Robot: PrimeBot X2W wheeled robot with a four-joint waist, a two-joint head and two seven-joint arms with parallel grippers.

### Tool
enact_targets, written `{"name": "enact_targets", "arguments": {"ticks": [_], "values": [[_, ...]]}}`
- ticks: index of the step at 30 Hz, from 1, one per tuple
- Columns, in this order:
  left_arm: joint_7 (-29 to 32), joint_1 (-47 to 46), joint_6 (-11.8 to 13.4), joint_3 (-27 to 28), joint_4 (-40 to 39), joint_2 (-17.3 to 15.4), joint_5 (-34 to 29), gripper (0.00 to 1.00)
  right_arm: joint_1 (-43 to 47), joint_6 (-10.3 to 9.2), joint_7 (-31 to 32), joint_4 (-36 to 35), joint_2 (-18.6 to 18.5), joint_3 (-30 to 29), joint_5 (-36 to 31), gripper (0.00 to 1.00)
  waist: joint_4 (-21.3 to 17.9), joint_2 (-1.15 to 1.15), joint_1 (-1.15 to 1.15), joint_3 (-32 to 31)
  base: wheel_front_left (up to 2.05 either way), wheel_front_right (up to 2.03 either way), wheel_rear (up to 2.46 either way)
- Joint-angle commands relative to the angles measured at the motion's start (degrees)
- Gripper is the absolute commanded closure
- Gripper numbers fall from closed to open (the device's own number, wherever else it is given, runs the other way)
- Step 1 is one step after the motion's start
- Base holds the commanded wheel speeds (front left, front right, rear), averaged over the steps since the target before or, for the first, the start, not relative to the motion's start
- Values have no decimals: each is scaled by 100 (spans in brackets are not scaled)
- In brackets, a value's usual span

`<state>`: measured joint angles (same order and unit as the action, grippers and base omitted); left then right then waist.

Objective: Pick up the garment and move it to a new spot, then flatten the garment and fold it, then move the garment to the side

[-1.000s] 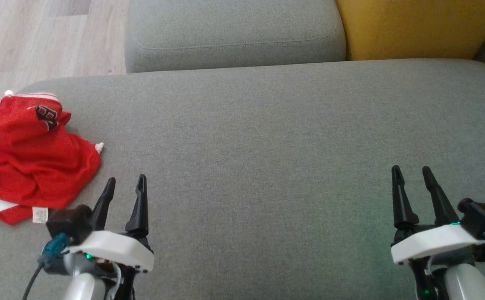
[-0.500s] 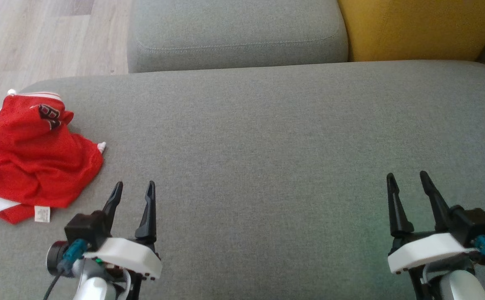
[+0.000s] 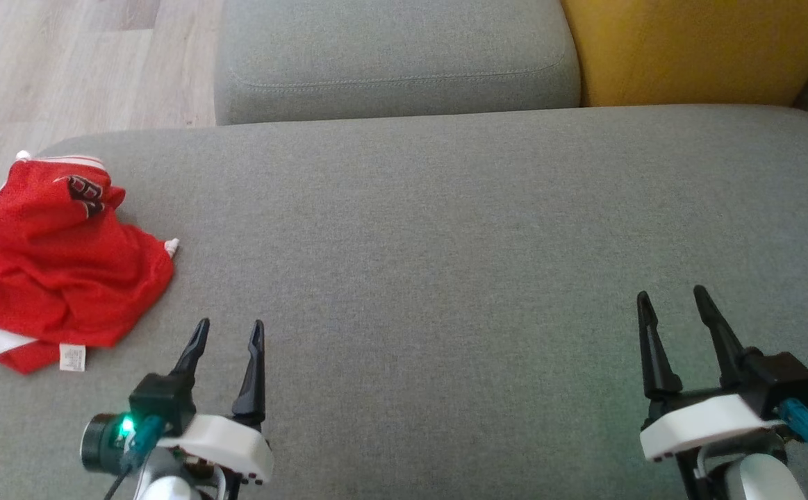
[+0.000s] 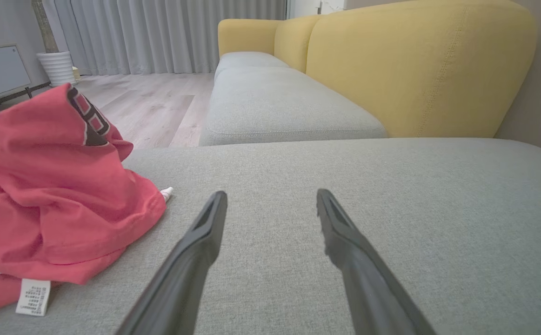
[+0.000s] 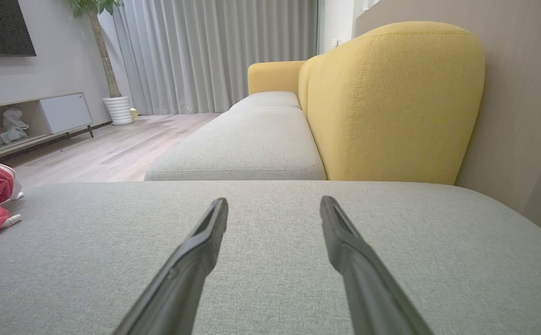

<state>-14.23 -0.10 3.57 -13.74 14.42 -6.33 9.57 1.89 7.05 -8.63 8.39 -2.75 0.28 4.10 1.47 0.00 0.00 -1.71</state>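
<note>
Risk of nudging the garment [image 3: 56, 271] off the cushion's [image 3: 445, 243] left edge.
With left gripper [image 3: 230, 326] and right gripper [image 3: 671, 295] spread empty, liable to pinch one layer.

Red garment [image 3: 56, 271], white trim; grey cushion [image 3: 445, 243]; yellow backrest [image 3: 695, 48]; possibly black lettering.

One red garment [image 3: 56, 271] lying, two grippers showing, left gripper [image 3: 230, 323] and right gripper [image 3: 671, 292], two fingers [image 5: 344, 251] each, two grey cushions adjoining, near cushion [image 3: 445, 229], far cushion [image 3: 390, 62].
</note>
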Motion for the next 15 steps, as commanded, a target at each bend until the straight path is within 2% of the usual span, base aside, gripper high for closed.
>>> {"name": "enact_targets", "arguments": {"ticks": [1,15], "values": [[-77,-210,42,239,-150,-3,-72,0,-123,44,-75,-200,-25,159,-34,0,1,0,0,-1,0,0,0],[-77,-219,22,349,-57,83,-29,0,-130,44,-38,-120,-14,111,303,0,35,0,0,-2,0,0,0]]}}
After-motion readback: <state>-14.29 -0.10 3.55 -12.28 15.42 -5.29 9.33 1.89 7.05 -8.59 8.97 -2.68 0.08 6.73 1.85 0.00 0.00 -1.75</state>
